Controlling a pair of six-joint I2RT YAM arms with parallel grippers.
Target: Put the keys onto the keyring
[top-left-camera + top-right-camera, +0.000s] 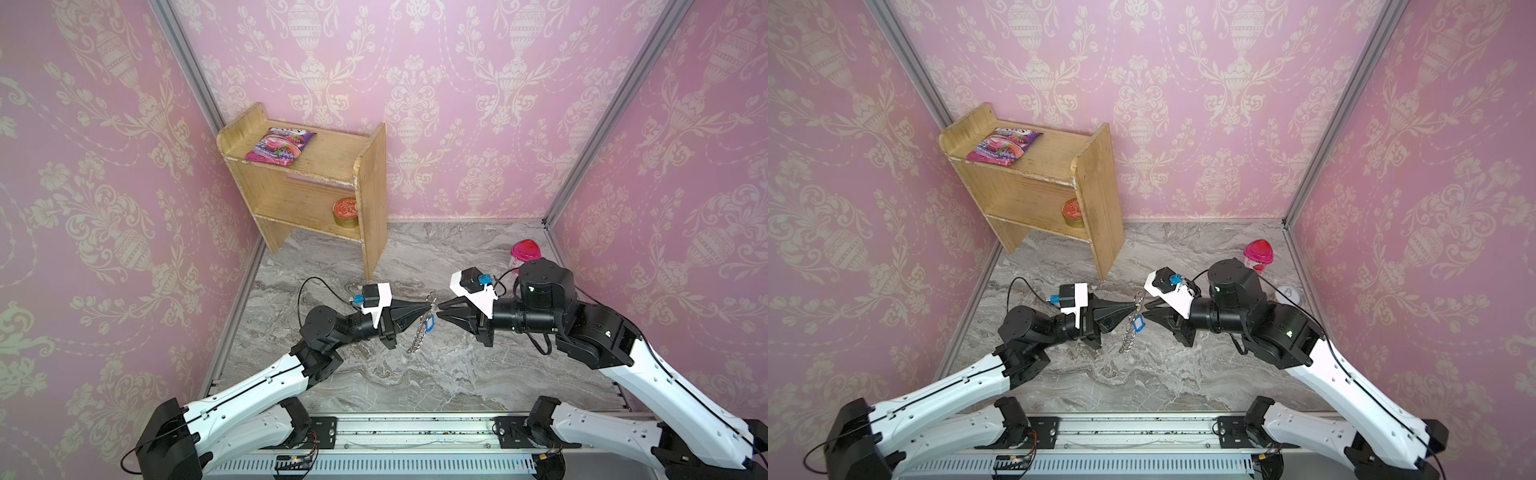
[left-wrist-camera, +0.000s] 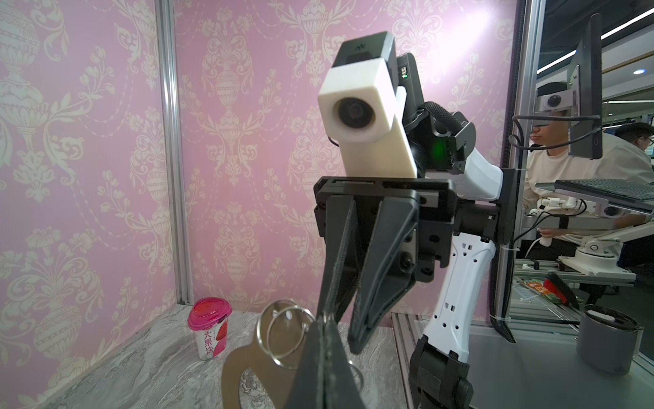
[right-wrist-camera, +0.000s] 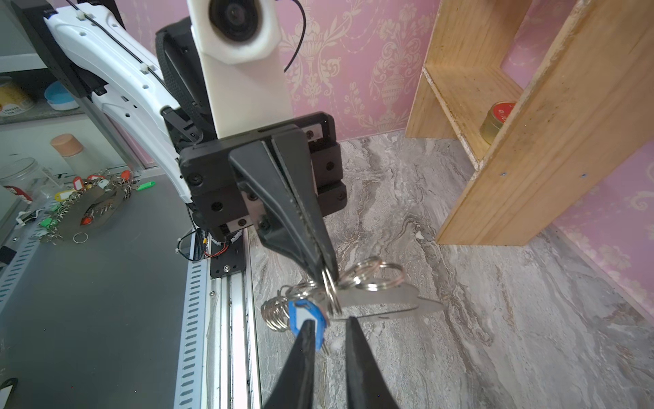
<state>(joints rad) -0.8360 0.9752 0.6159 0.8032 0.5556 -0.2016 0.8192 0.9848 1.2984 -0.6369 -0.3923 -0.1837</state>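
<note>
My left gripper is shut on one ring of the keyring, a grey-beige metal plate that it holds edge-up above the marble floor. In the left wrist view the plate with its rings hangs just beside the shut tips. The keys, with their blue tag, hang from the plate's rings. My right gripper faces the left one tip to tip. Its fingers stand slightly open with nothing between them, and one finger is next to the blue tag. Both top views show the keys below the two tips.
A wooden shelf stands at the back left, with a snack packet on top and a red-lidded tin on its lower board. A pink-lidded cup stands at the back right, behind my right arm. The arms' mounting rail runs along the front.
</note>
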